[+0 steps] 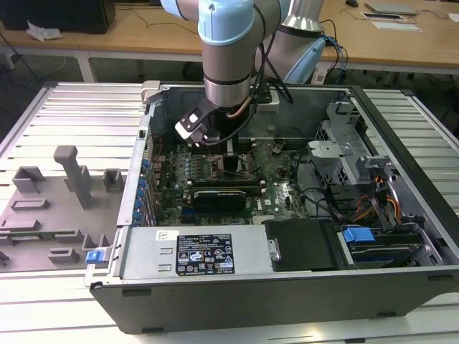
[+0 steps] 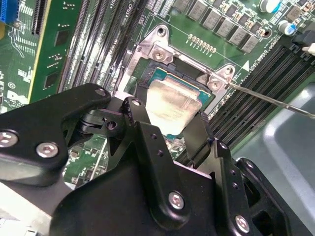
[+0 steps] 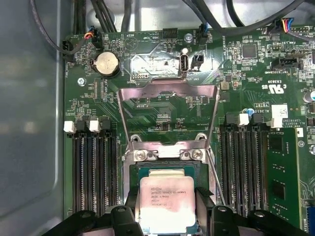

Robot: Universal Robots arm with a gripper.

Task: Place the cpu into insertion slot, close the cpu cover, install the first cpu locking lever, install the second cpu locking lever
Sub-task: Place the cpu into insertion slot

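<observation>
Pincer (image 3: 166, 210) pinches the flat square silvery-grey cpu (image 3: 165, 199) by its edges over the dark silver-rimmed insertion slot (image 3: 165, 147); seated or not, you can't tell. Your thin silver cpu cover (image 3: 167, 90) lies open and the wire locking lever (image 3: 215, 174) looks unlatched. In the exterior view the pincer sits at ten o'clock inside the black computer case (image 1: 287, 294).

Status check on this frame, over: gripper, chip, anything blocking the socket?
Black gripper shut on small silvery-topped square cpu, at the dark silver-rimmed insertion slot. Thin silver frame cpu cover hinged open. Nothing blocking the slot.
</observation>
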